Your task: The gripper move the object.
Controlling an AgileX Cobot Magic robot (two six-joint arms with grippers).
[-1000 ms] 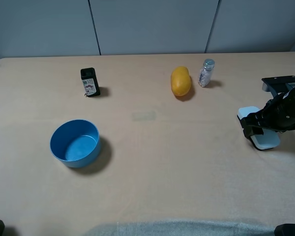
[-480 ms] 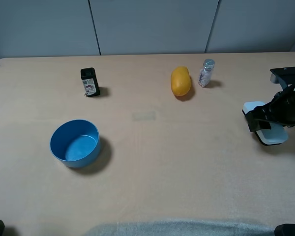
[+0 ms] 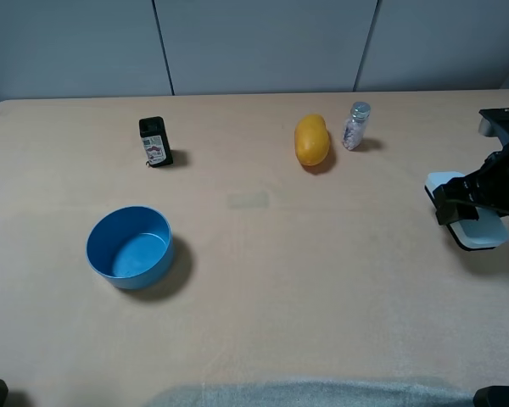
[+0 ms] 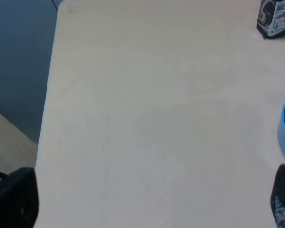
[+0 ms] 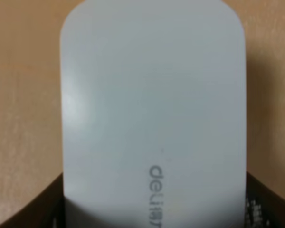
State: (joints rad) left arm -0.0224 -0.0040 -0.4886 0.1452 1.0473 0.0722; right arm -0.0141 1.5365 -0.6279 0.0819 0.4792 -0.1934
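The white oblong case [image 3: 478,231] is held just above the far right of the table, partly under my right gripper [image 3: 463,203]. The black claw straddles its middle and is shut on it. In the right wrist view the case [image 5: 152,104] fills the frame, with a dark finger at each side of its near end; grey lettering shows on it. My left gripper [image 4: 149,204] is open and empty over the table's left part, far from the case; only its two dark fingertips [image 4: 14,202] show.
A blue bowl [image 3: 129,246] stands front left. A small black box with a label [image 3: 154,142] is at the back left. An orange oval fruit [image 3: 311,140] and a small clear bottle [image 3: 355,125] stand at the back right. The table's right edge is close to the case.
My right gripper has moved up and slightly to the right, and the white case has gone with it. Everything else stays in place.
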